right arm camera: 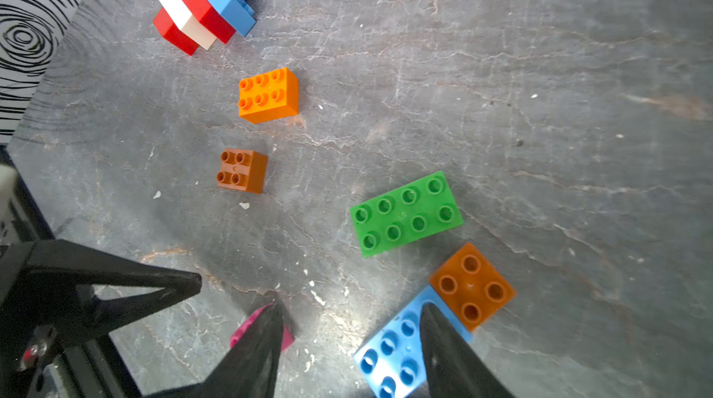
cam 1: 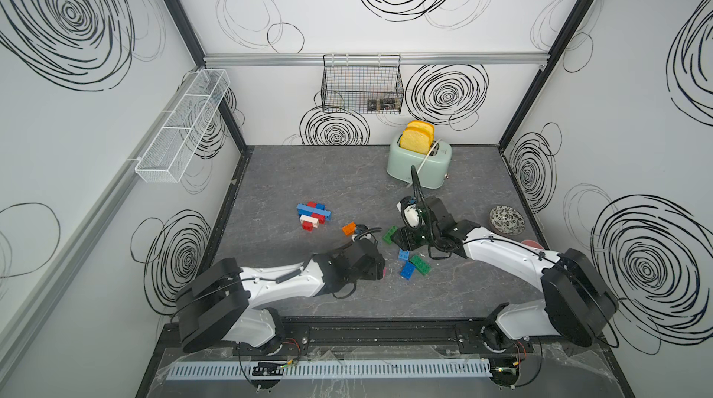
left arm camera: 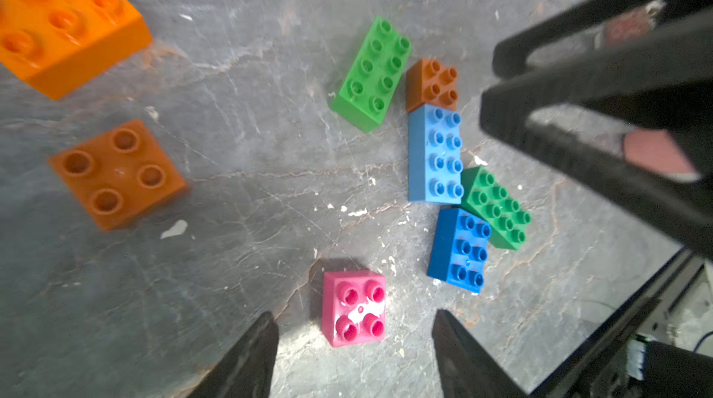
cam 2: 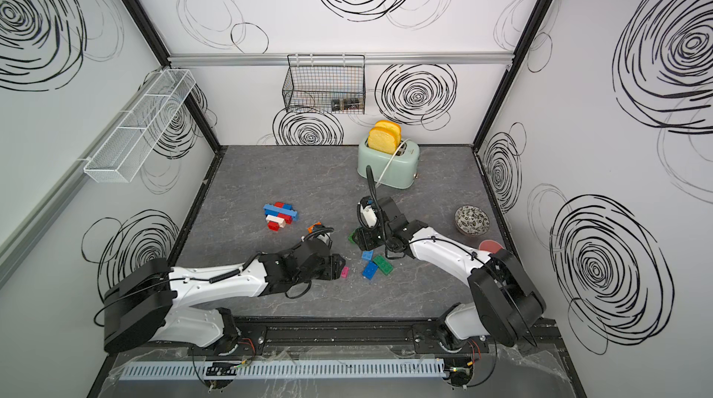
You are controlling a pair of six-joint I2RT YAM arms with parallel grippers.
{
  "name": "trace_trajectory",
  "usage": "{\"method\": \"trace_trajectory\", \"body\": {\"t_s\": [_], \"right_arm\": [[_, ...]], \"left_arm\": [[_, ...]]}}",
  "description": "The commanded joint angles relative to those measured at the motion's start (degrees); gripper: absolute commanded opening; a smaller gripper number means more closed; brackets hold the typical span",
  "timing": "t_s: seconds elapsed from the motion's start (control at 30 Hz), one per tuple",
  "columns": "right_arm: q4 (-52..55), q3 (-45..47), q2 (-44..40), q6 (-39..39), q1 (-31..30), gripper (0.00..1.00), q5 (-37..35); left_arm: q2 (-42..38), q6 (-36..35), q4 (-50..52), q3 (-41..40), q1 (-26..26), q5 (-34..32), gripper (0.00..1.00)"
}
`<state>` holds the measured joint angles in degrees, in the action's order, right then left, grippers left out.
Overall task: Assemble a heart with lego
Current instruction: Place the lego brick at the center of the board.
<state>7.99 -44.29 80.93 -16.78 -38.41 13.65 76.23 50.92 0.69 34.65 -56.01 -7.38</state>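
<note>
A joined cluster of blue, red and white lego lies at the table's left middle. Loose lego is scattered nearer the arms: an orange brick, two brown squares, a light green oblong, a light blue oblong, a dark blue brick and a dark green one. A pink square brick rests on the table between the spread jaws of my open left gripper, untouched. My right gripper is open and empty, low over the light blue oblong.
A mint toaster holding bread stands at the back. A patterned bowl sits at the right, with a red disc partly under the right arm. A black wire basket and a white mesh shelf hang on the walls.
</note>
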Motion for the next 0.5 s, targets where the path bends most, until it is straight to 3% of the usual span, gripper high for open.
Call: {"method": "trace_trajectory", "body": {"t_s": [0.0,0.3,0.47], "right_arm": [[-2.26,0.17,2.29,-4.41,-1.45,0.61,1.15],[-8.02,2.49,7.04,-11.3,-4.82,0.64,1.85],[-9.33,2.68,10.74,-13.19,-3.6,0.66,1.56]], "left_arm": [[-3.55,0.13,-2.35,-3.65,1.95,1.55,0.69],[-12.97,-2.64,-5.09,-10.97,9.3,6.58,0.69],[-15.26,-3.02,-6.76,-13.62,11.6,8.69,0.69]]}}
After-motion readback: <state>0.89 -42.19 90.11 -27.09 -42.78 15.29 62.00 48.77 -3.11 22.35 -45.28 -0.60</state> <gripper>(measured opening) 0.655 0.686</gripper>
